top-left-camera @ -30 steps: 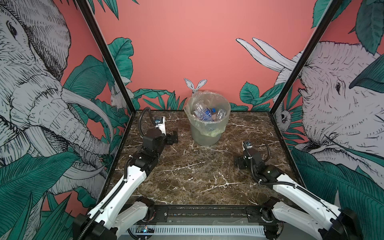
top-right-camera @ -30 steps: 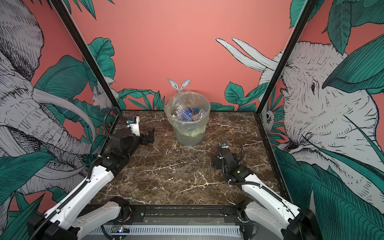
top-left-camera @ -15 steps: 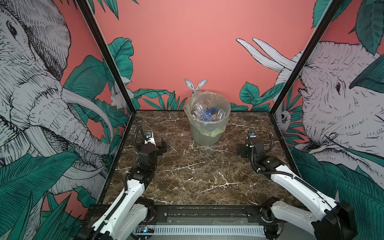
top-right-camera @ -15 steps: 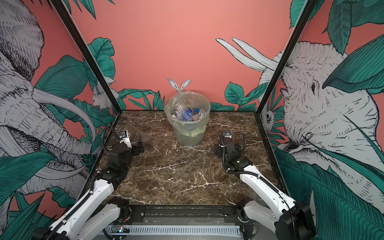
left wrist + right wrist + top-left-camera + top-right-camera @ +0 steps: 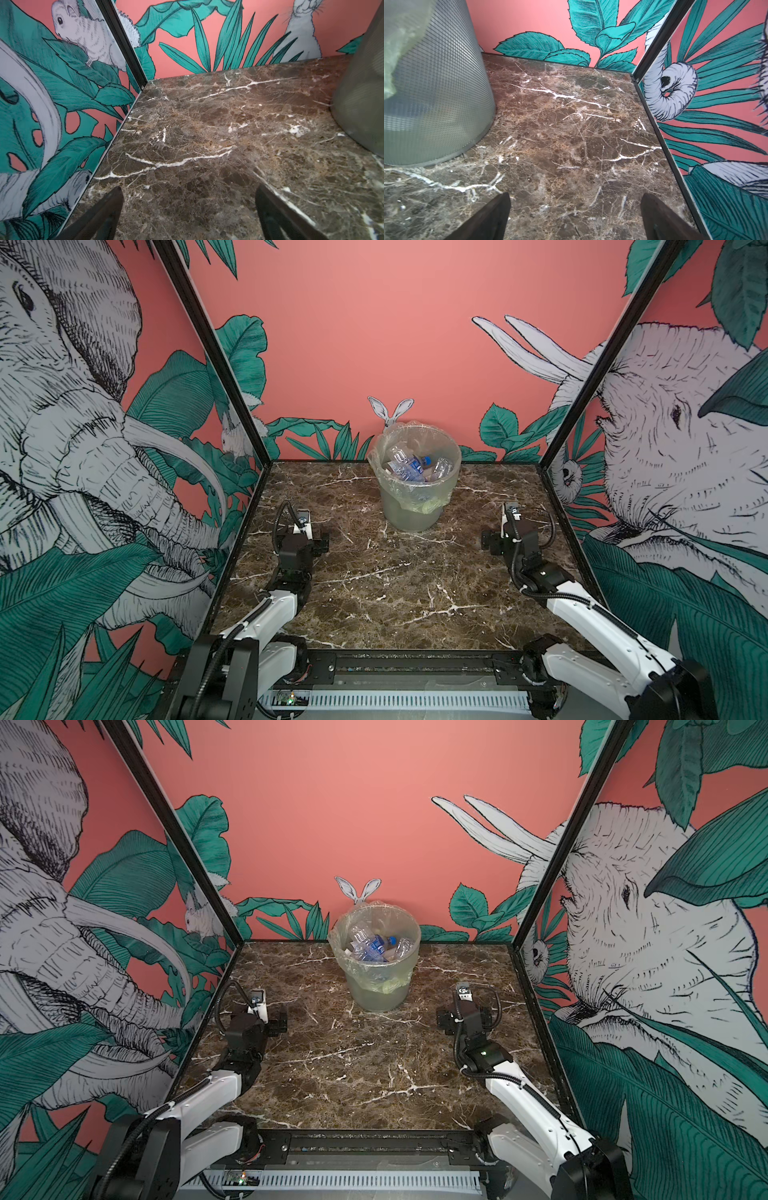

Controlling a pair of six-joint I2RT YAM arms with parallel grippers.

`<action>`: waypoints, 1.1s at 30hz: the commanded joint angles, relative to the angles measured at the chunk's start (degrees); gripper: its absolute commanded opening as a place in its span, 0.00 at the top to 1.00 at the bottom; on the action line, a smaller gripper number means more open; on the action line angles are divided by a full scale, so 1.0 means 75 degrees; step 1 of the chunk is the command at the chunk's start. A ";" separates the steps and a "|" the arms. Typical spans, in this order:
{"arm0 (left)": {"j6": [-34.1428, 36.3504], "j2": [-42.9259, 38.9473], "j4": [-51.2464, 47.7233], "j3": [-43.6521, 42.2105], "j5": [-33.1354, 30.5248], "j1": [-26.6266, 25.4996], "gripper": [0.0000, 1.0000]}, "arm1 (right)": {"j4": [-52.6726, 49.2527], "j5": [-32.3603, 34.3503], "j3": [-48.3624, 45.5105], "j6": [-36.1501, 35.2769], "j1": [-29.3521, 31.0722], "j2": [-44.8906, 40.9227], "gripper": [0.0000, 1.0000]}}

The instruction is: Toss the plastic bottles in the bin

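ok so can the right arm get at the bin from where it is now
Probably yes. The right fingers stand open and empty, and only bare table lies between them and the bin, which stands close by toward the middle.

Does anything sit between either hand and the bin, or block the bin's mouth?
Nothing visible does. Only bare marble tabletop lies between the open left hand, the open right hand and the bin. Its mouth is uncovered, and the plastic bottles in view are all inside it.
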 commanded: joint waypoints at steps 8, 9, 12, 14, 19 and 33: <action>0.0094 0.1805 0.2373 -0.0016 0.1484 0.0488 0.00 | 0.0977 0.0029 -0.0146 -0.0211 -0.0421 0.0180 0.01; 0.0120 0.1992 0.2495 0.0031 0.1575 0.0501 0.01 | 0.1108 -0.0033 -0.0219 -0.0342 -0.0464 0.0182 0.01; 0.0139 0.2491 0.2642 0.0163 0.1711 0.0524 0.01 | 0.1511 -0.0305 -0.0426 -0.0509 -0.0653 0.0146 0.01; 0.0139 0.2795 0.2862 0.0205 0.1754 0.0524 0.00 | 0.1643 -0.0535 -0.0489 -0.0605 -0.0817 0.0190 0.01; 0.0115 0.3377 0.2006 0.0986 0.1618 0.0542 0.00 | 0.1972 -0.0939 -0.0513 -0.0496 -0.1359 0.0442 0.00; 0.0079 0.3306 0.1897 0.0957 0.1628 0.0572 0.00 | 0.4565 -0.1888 -0.1271 -0.1018 -0.2280 0.1780 0.01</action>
